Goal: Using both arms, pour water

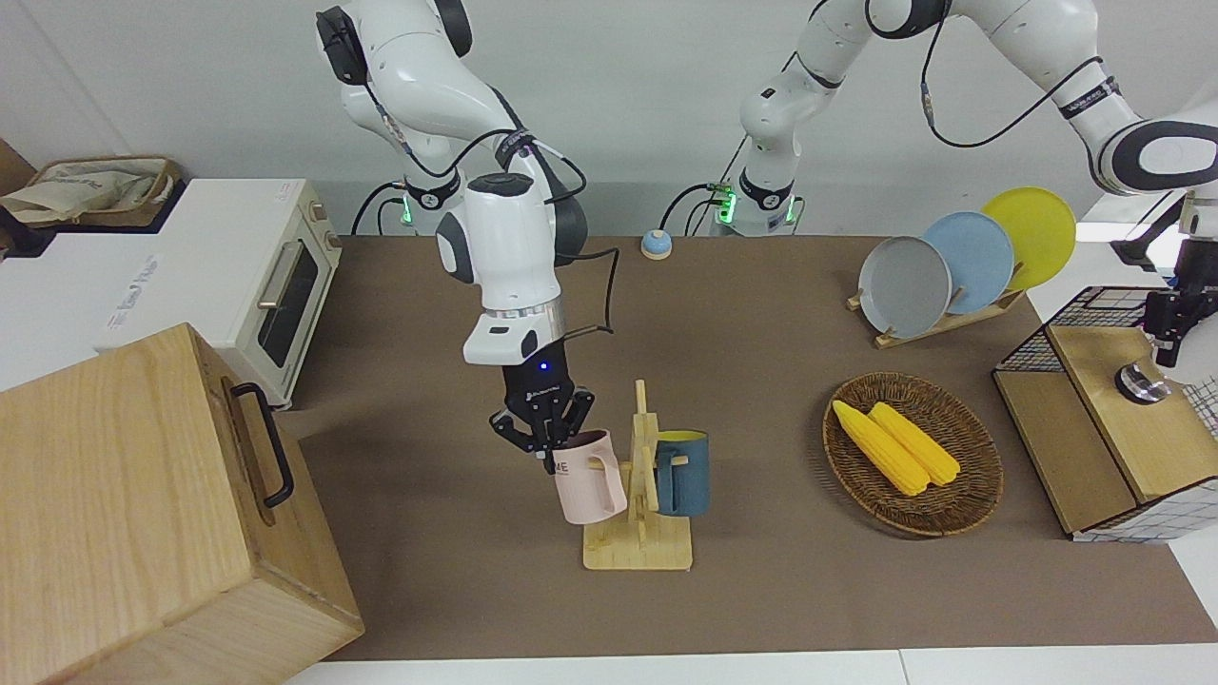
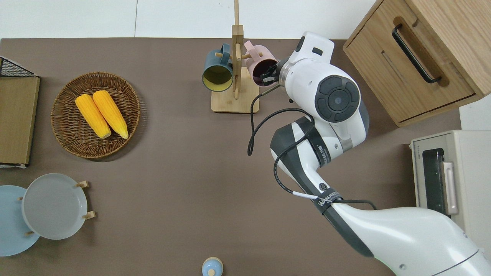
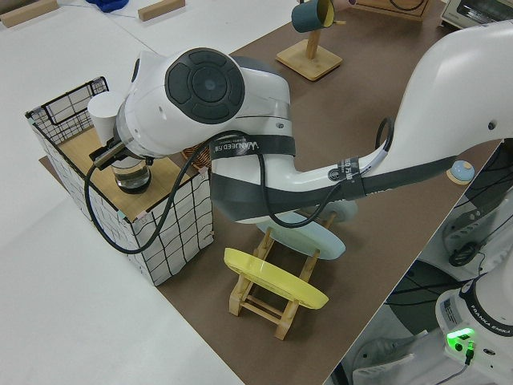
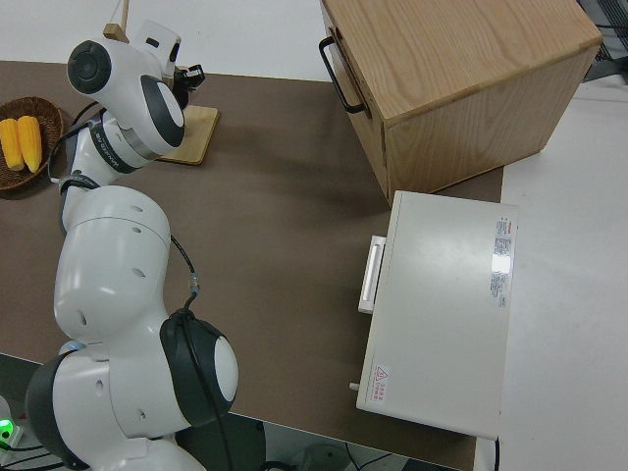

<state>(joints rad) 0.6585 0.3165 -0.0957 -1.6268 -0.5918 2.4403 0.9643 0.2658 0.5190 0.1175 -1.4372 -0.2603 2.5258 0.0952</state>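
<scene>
A wooden mug rack (image 1: 638,547) stands mid-table, toward the edge farthest from the robots. A pink mug (image 1: 590,490) hangs tilted on its peg toward the right arm's end. A dark blue mug (image 1: 683,476) with a yellow inside hangs on the opposite peg. My right gripper (image 1: 550,455) is shut on the pink mug's rim (image 2: 261,65). My left gripper (image 1: 1166,347) holds a white vessel (image 1: 1142,383) with a clear end over the wooden shelf in the wire crate. I can make out no water.
A wicker basket (image 1: 961,504) with two corn cobs lies beside the rack. A plate rack (image 1: 937,262) holds grey, blue and yellow plates. The wire crate (image 1: 1094,314) stands at the left arm's end. A wooden cabinet (image 1: 143,495) and a toaster oven (image 1: 276,276) stand at the other end.
</scene>
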